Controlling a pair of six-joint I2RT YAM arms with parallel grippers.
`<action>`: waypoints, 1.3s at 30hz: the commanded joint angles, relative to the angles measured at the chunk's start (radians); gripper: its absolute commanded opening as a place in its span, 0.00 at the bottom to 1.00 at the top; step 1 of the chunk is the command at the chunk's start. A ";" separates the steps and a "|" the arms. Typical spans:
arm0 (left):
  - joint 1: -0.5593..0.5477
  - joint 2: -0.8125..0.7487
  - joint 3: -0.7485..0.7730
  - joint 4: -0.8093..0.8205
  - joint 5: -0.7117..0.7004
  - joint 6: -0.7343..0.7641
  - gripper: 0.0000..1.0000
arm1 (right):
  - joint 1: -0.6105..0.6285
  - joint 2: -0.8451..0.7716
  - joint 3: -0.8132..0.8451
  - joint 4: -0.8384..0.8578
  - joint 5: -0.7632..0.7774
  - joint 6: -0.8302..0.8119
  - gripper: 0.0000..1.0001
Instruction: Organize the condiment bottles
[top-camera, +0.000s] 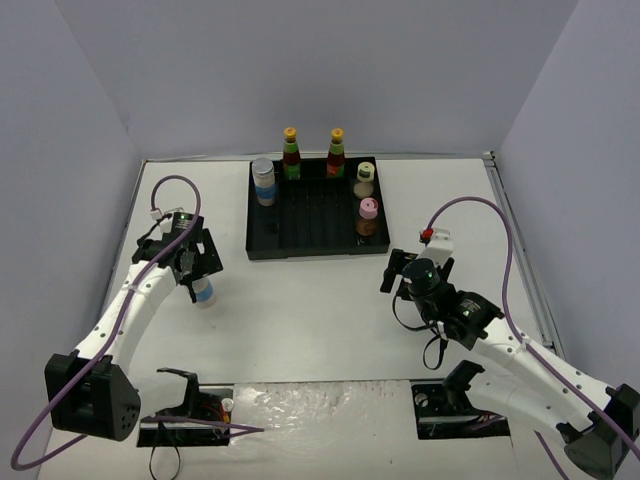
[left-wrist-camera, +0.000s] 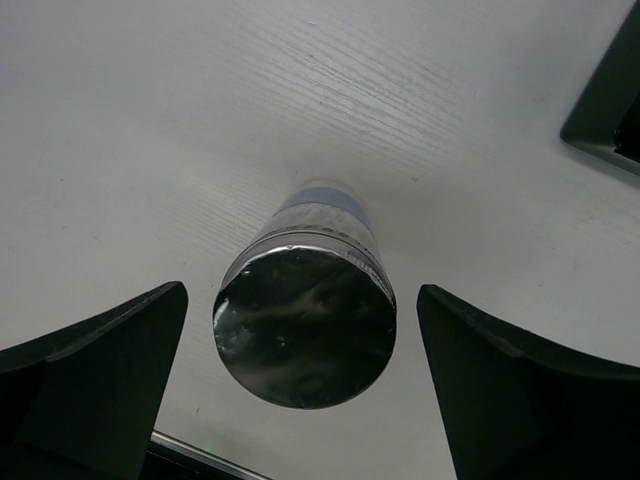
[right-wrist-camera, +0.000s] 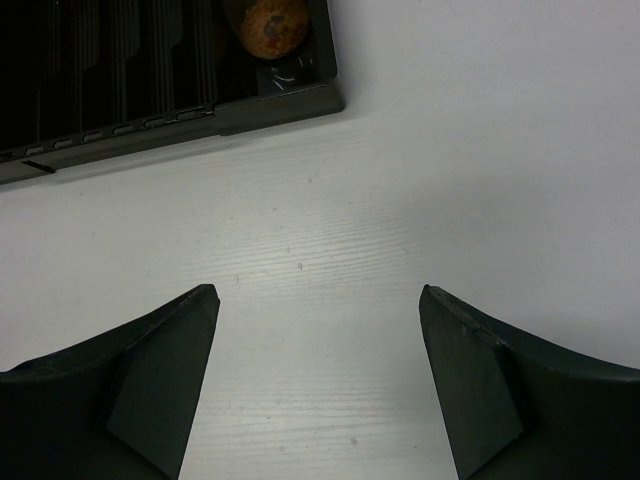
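Five bottles stand in the black tray (top-camera: 305, 245): two slim red/green ones with orange caps (top-camera: 291, 153) (top-camera: 336, 152) at the back, a silver-capped blue-labelled jar (top-camera: 264, 181) at the back left, a cream yellow-capped one (top-camera: 364, 179) and a pink-capped one (top-camera: 367, 217) on the right. A second silver-capped jar (top-camera: 204, 291) stands on the table left of the tray. My left gripper (top-camera: 196, 262) is open above it, jaws on either side of its cap (left-wrist-camera: 304, 325) without touching. My right gripper (top-camera: 403, 272) is open and empty over bare table, right of the tray.
The tray's near right corner (right-wrist-camera: 300, 95) shows in the right wrist view with the pink-capped bottle's base (right-wrist-camera: 273, 27). A tray corner (left-wrist-camera: 610, 100) sits at the right edge of the left wrist view. Grey walls enclose the white table.
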 joint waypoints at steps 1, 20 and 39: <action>0.007 -0.001 0.045 0.040 0.018 -0.014 0.95 | 0.008 -0.012 0.003 0.043 0.017 -0.006 0.78; 0.007 -0.030 -0.007 0.037 0.051 -0.058 0.75 | 0.008 -0.010 0.002 0.047 0.017 -0.006 0.79; 0.004 -0.035 0.126 -0.001 0.083 -0.037 0.00 | 0.008 0.002 0.002 0.053 0.013 -0.011 0.78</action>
